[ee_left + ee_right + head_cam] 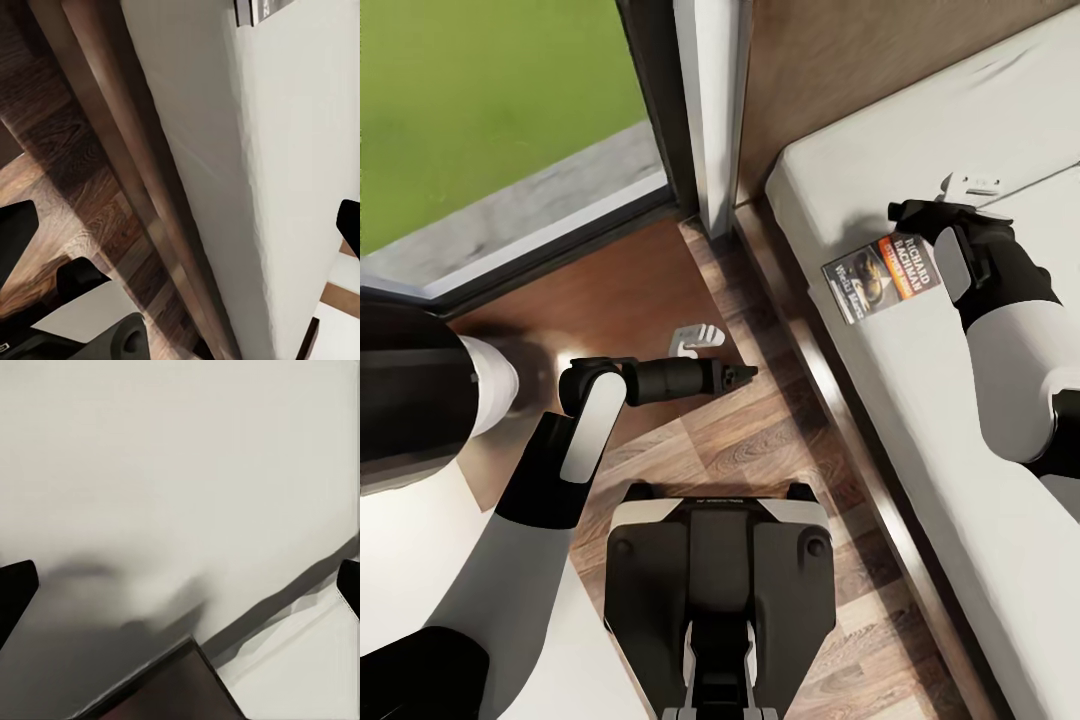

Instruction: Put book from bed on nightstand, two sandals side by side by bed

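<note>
The book (882, 277) is observed lying flat on the grey mattress of the bed (920, 420), near the edge facing the nightstand (600, 300). The right gripper (972, 187) is positioned over the mattress just beyond the book's far end; its fingers are spread wide in the right wrist view, with nothing held. The left gripper (697, 341) is extended over the floor beside the bed (open or shut cannot be told). For a sound pickup, the right gripper should be drawn back over the book, lowered squarely, and closed across the cover's narrow width.
</note>
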`<state>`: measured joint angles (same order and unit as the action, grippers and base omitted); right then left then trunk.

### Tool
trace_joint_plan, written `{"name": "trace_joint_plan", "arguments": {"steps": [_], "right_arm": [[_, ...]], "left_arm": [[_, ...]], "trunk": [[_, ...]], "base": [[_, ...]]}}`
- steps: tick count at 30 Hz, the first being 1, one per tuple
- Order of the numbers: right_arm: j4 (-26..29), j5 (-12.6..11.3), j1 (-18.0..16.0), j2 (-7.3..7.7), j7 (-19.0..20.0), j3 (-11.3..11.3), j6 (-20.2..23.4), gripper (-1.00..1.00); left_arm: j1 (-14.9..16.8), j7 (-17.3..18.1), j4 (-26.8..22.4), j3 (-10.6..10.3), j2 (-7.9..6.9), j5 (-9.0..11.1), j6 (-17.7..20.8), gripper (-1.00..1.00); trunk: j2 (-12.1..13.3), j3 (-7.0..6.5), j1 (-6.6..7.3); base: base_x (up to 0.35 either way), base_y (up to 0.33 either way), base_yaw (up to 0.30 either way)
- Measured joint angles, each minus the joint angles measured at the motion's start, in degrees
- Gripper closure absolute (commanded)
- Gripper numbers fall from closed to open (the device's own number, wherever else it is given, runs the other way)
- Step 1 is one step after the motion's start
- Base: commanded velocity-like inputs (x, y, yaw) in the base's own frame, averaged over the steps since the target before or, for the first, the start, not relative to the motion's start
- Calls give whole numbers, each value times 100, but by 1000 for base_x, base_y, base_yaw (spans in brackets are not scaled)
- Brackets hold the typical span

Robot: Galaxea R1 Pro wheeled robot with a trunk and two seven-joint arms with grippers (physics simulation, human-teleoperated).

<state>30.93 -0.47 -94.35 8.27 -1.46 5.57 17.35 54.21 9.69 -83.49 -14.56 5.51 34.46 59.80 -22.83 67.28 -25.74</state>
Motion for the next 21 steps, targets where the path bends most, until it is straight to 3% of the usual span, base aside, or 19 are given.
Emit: {"name": "trace_joint_plan", "arguments": {"steps": [8,14,16,17,19,21], "right_arm": [[21,2,5,0,6,0,35,-100],[97,8,4,28,18,8,494,-100],[225,4,3,79,29,6,840,-100],[481,-1,6,145,61,2,1363,-100],[791,-26,27,195,94,1,1796,-100],[1591,-57,273,234,292,2,2450,-100]], "left_arm": [[-3,0,0,8,-7,2,0,-100],[-14,-6,5,2,-9,-2,0,-100],[-20,-8,7,1,-14,-5,0,-100],[-24,-9,8,-2,-16,-3,0,-100],[-28,-9,10,-6,-17,-7,0,-100],[-39,-22,41,-8,-18,-22,0,-100]], "trunk": [[0,-75,0],[0,-131,0],[0,-150,0],[-1,-159,1],[0,-178,0],[0,-197,1]], "base": [[0,0,0],[0,0,0],[0,0,0],[0,0,0],[0,0,0],[0,0,0]]}}
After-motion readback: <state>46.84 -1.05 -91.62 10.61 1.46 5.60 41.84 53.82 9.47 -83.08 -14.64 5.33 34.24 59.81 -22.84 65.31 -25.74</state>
